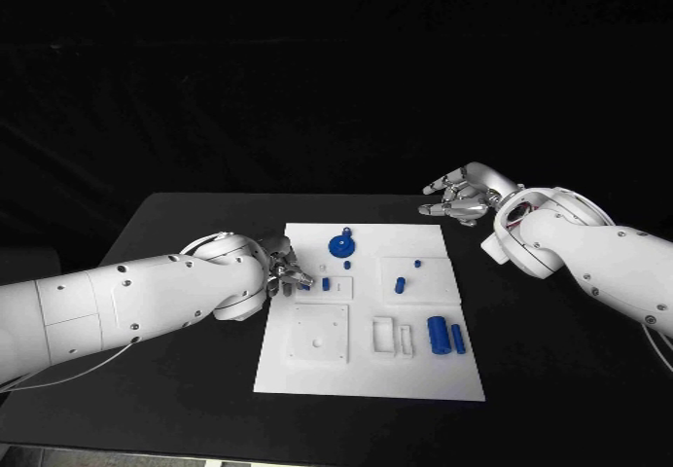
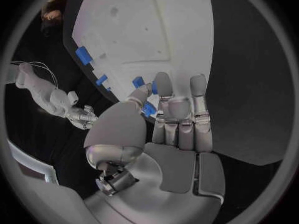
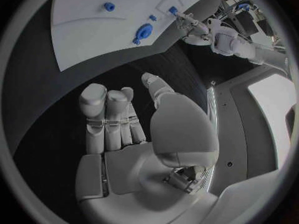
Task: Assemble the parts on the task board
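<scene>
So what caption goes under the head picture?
Left hand reaches small blue parts on the white task board; right hand waits beyond it.

We read this as a robotics lab test cell: a black table (image 1: 168, 321) against a dark backdrop, a white task board (image 1: 371, 375) with machined recesses and small blue parts (image 1: 438, 335), and cluttered equipment (image 3: 239, 0) at the edge of the right wrist view.

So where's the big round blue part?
In the head view, the round blue part sits near the far edge of the white task board, just beyond a small blue peg.
</scene>
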